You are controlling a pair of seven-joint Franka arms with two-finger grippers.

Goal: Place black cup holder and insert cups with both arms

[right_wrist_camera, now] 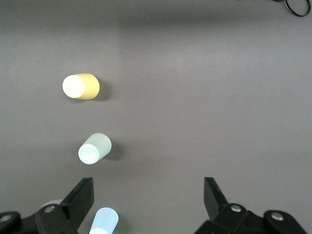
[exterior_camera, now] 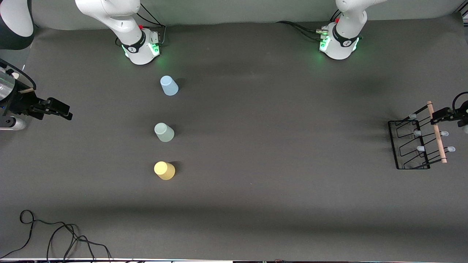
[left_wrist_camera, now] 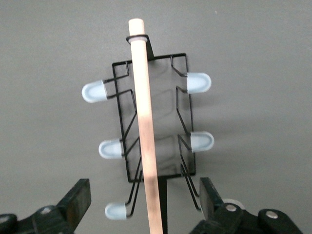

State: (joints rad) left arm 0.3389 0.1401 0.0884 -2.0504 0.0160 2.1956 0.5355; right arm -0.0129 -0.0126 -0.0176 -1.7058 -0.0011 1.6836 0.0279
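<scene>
At the left arm's end of the table stands the black cup holder (exterior_camera: 416,140), upright on its base with the pale-capped pegs sticking out to both sides and the wooden handle (exterior_camera: 437,132) running along the top, which is the natural part to grab for carrying it. Over that handle hangs the left gripper (left_wrist_camera: 144,202), jaws wide apart with one finger on each side of the rod and nothing held, so it looks lined up to drop and close on it. Well apart from the holder, toward the right arm's end, the three cups sit upside down in a row: the blue cup (exterior_camera: 169,85) farthest from the front camera, the green cup (exterior_camera: 164,132) next, the yellow cup (exterior_camera: 164,170) nearest. Bottom up, they are ready to slip over pegs. The right gripper (right_wrist_camera: 146,202) waits up in the air beside that row, fully open and empty.
</scene>
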